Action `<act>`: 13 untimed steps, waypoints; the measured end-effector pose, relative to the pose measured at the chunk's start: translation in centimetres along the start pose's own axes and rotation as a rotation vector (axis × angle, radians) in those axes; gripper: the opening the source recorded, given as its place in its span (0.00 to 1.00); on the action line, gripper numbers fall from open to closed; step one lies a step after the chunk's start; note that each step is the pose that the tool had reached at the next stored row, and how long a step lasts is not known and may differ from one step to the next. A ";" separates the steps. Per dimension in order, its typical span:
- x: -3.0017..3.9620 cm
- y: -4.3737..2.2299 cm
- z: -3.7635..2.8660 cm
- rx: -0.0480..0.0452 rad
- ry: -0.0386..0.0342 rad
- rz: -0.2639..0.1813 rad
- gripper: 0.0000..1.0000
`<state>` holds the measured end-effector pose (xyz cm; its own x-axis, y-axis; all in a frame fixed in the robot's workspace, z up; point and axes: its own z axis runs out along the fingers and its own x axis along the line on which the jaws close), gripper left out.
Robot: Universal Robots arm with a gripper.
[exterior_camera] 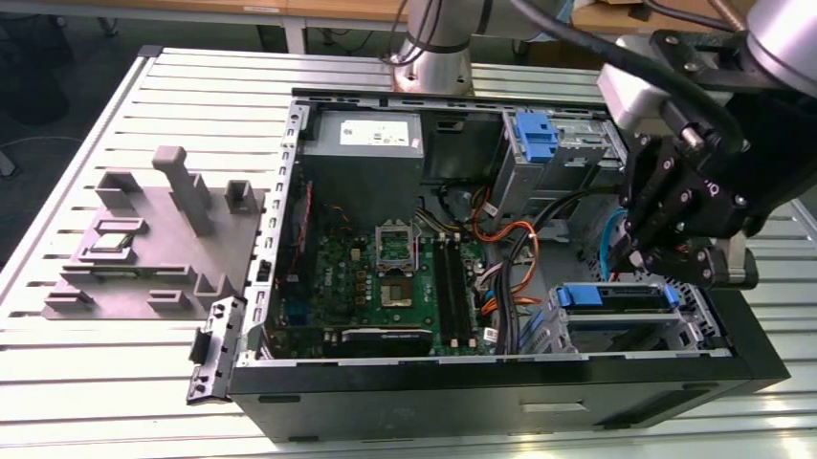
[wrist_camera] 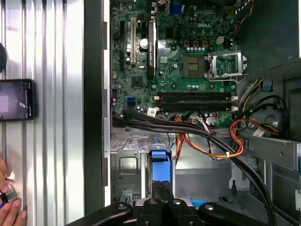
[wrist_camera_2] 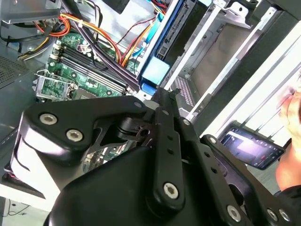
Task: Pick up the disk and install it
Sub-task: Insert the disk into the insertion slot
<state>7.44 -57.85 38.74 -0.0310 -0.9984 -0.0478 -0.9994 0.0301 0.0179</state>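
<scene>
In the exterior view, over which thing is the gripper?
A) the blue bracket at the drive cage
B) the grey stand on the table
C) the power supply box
A: the gripper hangs just above the blue bracket at the exterior view's right end of the case, away from the grey stand.

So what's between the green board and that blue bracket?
Black and orange cables cross that gap, as seen in the first wrist view.
</scene>
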 end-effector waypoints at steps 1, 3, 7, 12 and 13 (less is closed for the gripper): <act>0.01 -0.01 0.17 0.0000 0.0001 0.000 0.10; 0.02 -0.01 0.54 0.0000 -0.0001 0.000 0.10; 0.05 -0.03 1.25 0.0000 0.0001 0.000 0.10; 0.05 -0.03 1.27 0.0000 0.0000 0.000 0.10; 0.05 -0.03 1.28 0.0000 0.0000 0.000 0.10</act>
<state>7.45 -57.83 37.47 -0.0309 -0.9984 -0.0479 -0.9994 0.0301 0.0179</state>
